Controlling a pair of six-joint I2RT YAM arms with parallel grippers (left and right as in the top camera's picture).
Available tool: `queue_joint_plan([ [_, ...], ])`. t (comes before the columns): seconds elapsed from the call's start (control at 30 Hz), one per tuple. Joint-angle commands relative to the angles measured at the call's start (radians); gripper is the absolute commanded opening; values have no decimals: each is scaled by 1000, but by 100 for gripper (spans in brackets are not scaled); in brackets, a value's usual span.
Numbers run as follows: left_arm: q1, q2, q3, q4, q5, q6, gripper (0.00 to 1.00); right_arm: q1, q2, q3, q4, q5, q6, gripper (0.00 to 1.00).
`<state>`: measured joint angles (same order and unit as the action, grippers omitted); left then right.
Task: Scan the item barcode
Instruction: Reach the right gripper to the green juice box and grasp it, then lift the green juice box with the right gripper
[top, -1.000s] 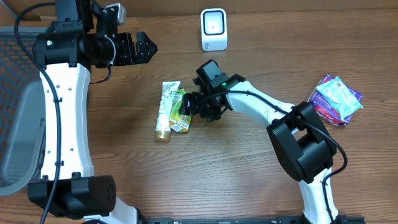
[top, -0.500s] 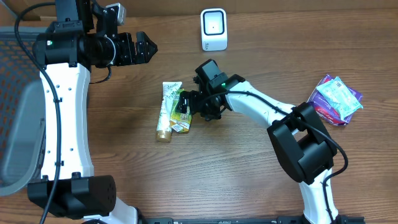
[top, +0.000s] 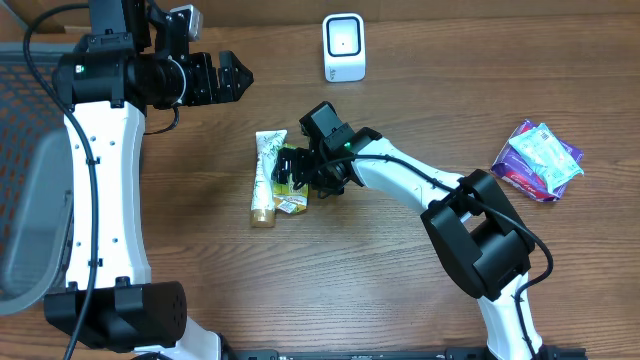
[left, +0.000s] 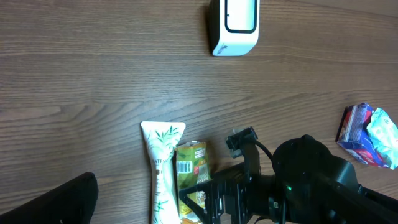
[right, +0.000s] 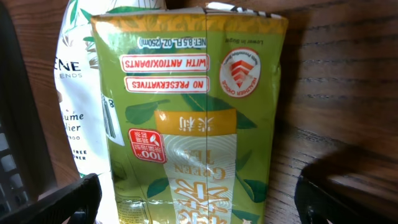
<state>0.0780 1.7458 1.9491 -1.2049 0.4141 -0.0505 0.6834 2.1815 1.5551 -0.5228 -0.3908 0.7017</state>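
Grasping target: the green tea carton (right: 193, 124) lies flat on the table (top: 400, 290), its long side touching a white bamboo-print tube (top: 263, 180). The white barcode scanner (top: 344, 47) stands well apart, at the far edge.
Barcode: a striped label (left: 185, 167) shows on the carton's narrow side face, near the end toward the scanner and on the tube's side.
Right tool: the right tool (top: 298, 176) hovers low over the carton and is spread wide. In the wrist view one finger (right: 59, 199) is on the tube's side and the other is past the carton's free edge. Nothing is held.
Step in hand: by my reading, closing on the carton for the lift.
How to do it well: the finger on the tube's side must slip between carton and tube, or both get pinched. Centre across the carton's width, grip mid-body and leave the label uncovered. Squeeze gently, since a soft carton may buckle.
Afterwards: lift clear of the tube, then turn the label toward the scanner's window.
Left tool: the left tool (top: 236, 76) is raised at the far left, jaws apart and empty, clear of the work.
Bystanders: snack packets (top: 540, 158) lie far right, out of the path.
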Motion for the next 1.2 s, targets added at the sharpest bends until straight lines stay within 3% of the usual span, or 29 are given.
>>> queue_joint_plan([
  [0.0, -7, 3, 0, 2, 1, -6, 100, 13, 13, 3, -24, 64, -26, 100],
  [0.1, -6, 3, 0, 1, 1, -6, 99, 26, 15, 3, -58, 119, -29, 96],
  [0.17, -6, 3, 0, 1, 1, -6, 99, 40, 17, 3, -78, 144, -61, 86],
  [0.27, -6, 3, 0, 2, 1, -6, 99, 59, 23, 3, -92, 160, -83, 83],
  [0.37, -6, 3, 0, 1, 1, -6, 100, 83, 34, 3, -99, 186, -129, 85],
  [0.53, -5, 3, 0, 1, 1, -6, 100, 122, 33, 35, -115, 292, -213, 100],
  [0.83, -7, 3, 0, 2, 1, -6, 100, 151, 41, 60, -202, 501, -225, 100],
  [1.17, -7, 3, 0, 2, 1, -6, 100, 155, 57, 60, -147, 552, -240, 95],
])
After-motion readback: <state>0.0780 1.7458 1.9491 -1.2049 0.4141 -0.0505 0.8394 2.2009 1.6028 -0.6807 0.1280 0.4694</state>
